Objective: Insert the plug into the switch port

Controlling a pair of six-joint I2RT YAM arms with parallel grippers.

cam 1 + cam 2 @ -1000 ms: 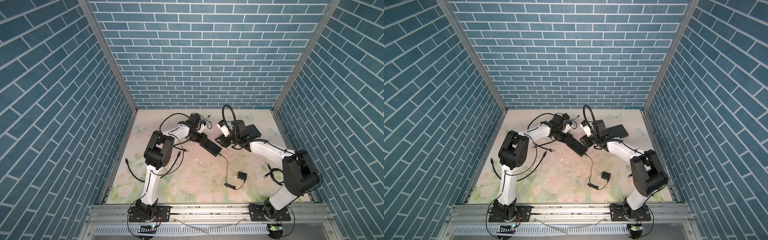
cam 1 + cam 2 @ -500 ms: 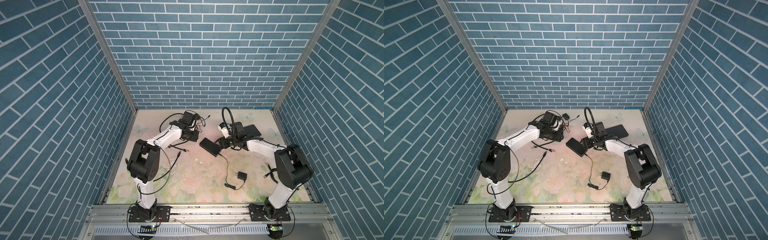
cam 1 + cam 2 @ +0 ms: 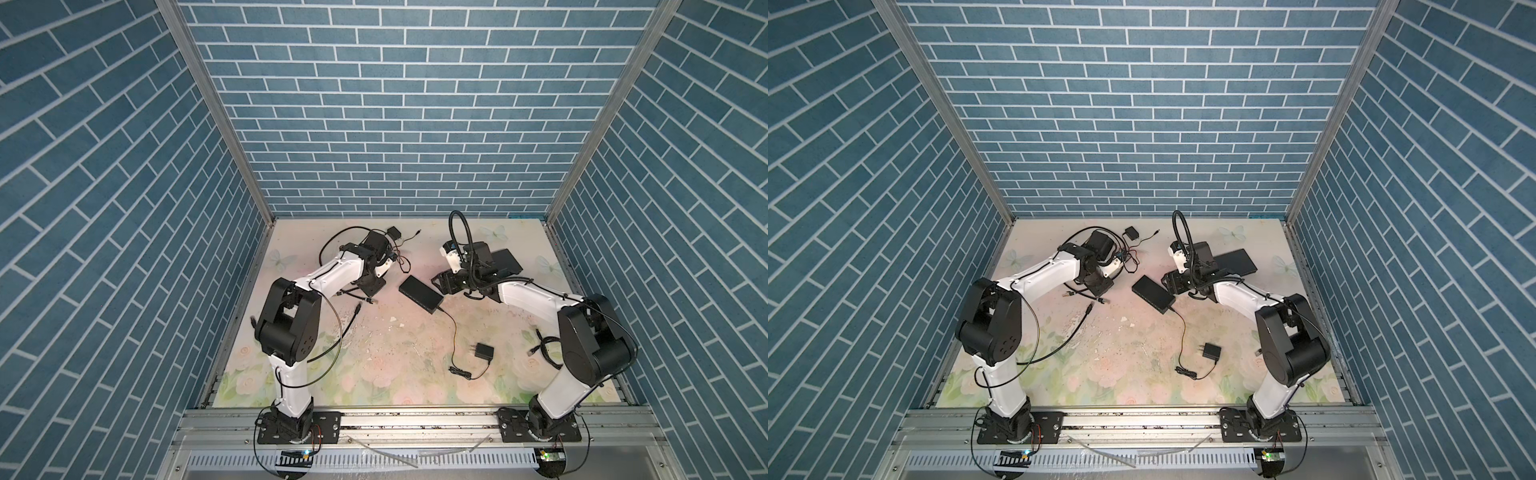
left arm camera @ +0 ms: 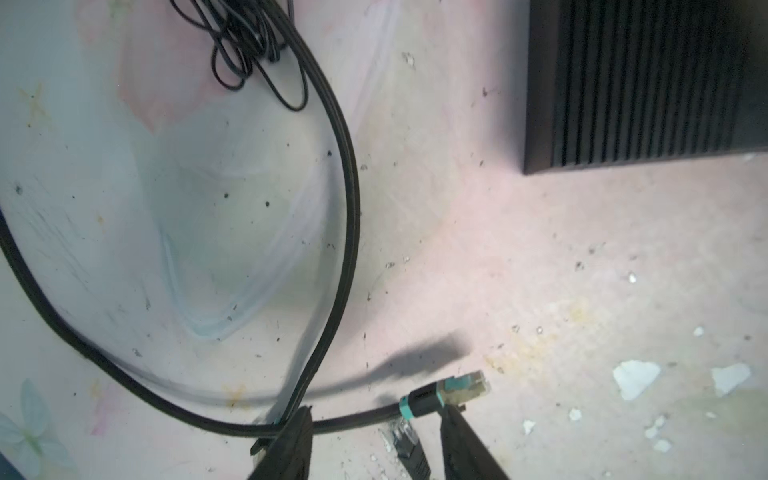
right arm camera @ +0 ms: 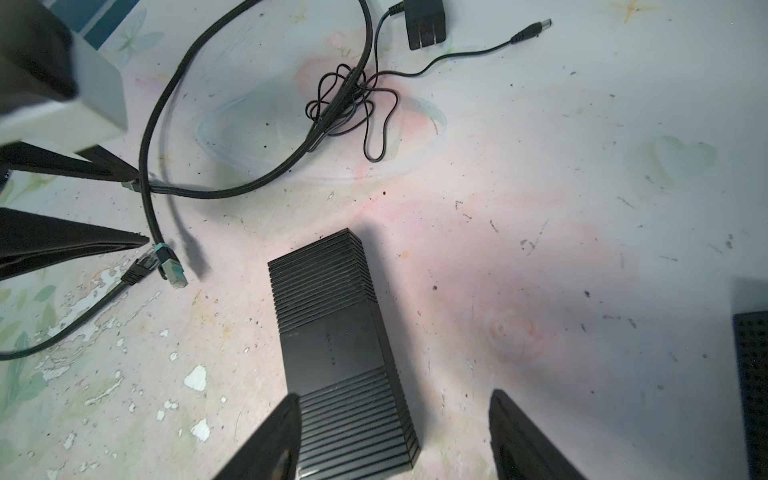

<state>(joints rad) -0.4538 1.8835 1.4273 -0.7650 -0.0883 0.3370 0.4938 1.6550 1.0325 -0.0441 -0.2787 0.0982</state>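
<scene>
The left gripper (image 4: 378, 411) hangs low over the table (image 4: 540, 249) with its jaws partly apart. The black network cable (image 4: 351, 208) passes between them unpinched (the gap is much wider than the cord). The plug (image 4: 459, 384), teal-collared with a clear tip, is held up off the table by its stiff cable just ahead of one fingertip (image 4: 461, 440), and a second plug, black with a clear tip, sits between the two fingers. The switch (image 4: 644, 83), a ribbed black box, lies well beyond the fingertips, off toward the right arm; which way its ports face cannot be told. The right gripper (image 5: 392, 399) stands wide open with the near end of the switch between its fingers. The switch is closer to one finger (image 5: 270, 440) than to the other, and contact there cannot be judged. Farther out from that gripper lie a tangle of thin cord (image 5: 353, 104), a small power adapter (image 5: 424, 25) and its barrel connector (image 5: 532, 29). In both top views a thin lead (image 3: 455, 332) runs from the switch to another adapter (image 3: 482, 352), back toward the right arm's base.
</scene>
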